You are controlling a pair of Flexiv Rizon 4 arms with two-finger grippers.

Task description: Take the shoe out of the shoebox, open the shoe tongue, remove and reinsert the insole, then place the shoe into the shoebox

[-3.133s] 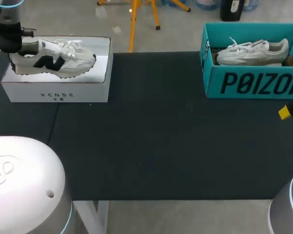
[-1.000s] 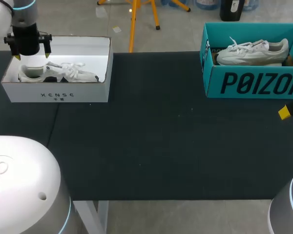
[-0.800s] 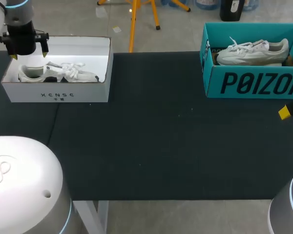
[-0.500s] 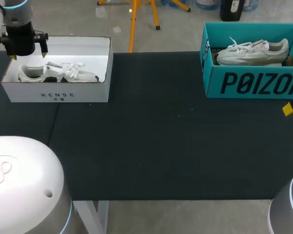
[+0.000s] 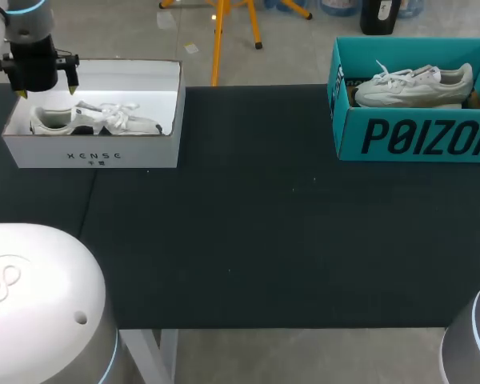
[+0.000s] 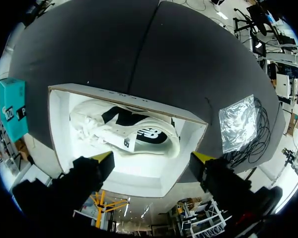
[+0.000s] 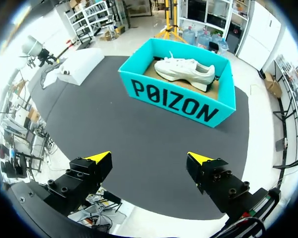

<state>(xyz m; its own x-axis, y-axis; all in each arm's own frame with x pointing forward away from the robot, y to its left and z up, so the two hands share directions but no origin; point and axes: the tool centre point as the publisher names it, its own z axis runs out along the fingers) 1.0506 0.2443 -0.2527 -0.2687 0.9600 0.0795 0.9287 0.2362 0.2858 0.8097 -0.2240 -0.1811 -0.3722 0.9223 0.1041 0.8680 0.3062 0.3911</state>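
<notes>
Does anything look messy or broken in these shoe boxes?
Nothing looks broken. The black-and-white shoe in the white box stands upright, and the white shoe stands upright in the teal box.

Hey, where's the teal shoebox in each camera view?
Head view: teal shoebox at the table's far right corner.
Left wrist view: teal shoebox, small, far across the table from the white shoebox.
Right wrist view: teal shoebox ahead of the right hand.
Shared landmark: the white shoebox, in all three.
</notes>
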